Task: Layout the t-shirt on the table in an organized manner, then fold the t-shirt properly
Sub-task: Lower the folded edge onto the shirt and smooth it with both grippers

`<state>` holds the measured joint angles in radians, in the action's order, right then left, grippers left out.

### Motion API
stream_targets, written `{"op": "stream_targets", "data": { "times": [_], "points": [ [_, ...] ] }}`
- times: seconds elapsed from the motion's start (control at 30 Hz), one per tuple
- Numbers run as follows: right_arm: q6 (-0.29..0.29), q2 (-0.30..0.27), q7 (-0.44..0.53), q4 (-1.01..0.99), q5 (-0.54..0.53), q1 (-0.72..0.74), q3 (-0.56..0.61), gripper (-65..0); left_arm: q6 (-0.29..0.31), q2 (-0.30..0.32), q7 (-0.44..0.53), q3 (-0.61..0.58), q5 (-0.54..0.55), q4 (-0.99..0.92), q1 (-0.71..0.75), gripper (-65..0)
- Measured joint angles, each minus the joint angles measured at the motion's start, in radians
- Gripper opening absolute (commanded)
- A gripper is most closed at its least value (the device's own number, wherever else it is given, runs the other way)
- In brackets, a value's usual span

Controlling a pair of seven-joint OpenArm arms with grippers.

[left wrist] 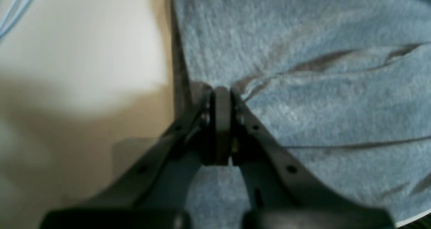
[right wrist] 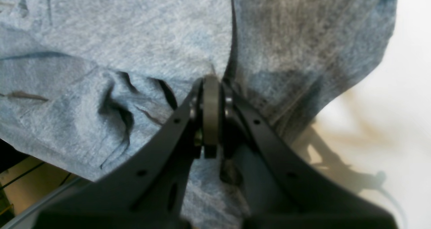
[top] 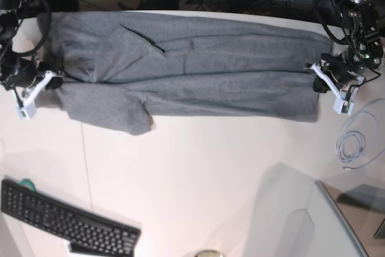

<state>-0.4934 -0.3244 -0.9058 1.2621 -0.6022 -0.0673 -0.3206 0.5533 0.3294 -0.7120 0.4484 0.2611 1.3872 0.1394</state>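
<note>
White table [top: 198,173]: one t-shirt [top: 192,76], left gripper [left wrist: 222,91] and right gripper [right wrist: 211,80] clamping it.

The heather-grey t-shirt [top: 198,70] lies stretched sideways in a long band across the far part of the white tabletop [top: 198,179], creased lengthwise, one sleeve flap jutting toward the near side.

t-shirt [top: 198,70] spread across far side of table [top: 198,173] | keyboard [top: 66,221] near-left corner | cable coil [top: 352,147] right edge
</note>
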Motion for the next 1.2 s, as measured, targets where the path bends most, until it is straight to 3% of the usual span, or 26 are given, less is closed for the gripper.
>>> {"op": "stream_targets", "data": {
  "times": [0.27, 0.57, 0.87, 1.0, 1.2],
  "points": [
    [0.000, -0.005, -0.001, 0.000, 0.000, 0.002, 0.000, -65.0, 0.000, 0.000, -0.109, 0.000, 0.001, 0.154, -0.004, -65.0],
    [0.000, -0.005, -0.001, 0.000, 0.000, 0.002, 0.000, -65.0, 0.000, 0.001, -0.146, 0.000, -0.001, 0.190, 0.059, -65.0],
    [0.000, -0.005, -0.001, 0.000, 0.000, 0.002, 0.000, -65.0, 0.000, 0.006, -0.138, 0.000, -0.001, 0.063, 0.080, -65.0],
    [0.000, -0.005, -0.001, 0.000, 0.000, 0.002, 0.000, -65.0, 0.000, 0.006, -0.062, 0.000, -0.001, 0.019, 0.077, -65.0],
    [0.000, -0.005, -0.001, 0.000, 0.000, 0.002, 0.000, -65.0, 0.000, 0.006, -0.062, 0.000, -0.002, -0.026, 0.078, -65.0]
  ]
}}
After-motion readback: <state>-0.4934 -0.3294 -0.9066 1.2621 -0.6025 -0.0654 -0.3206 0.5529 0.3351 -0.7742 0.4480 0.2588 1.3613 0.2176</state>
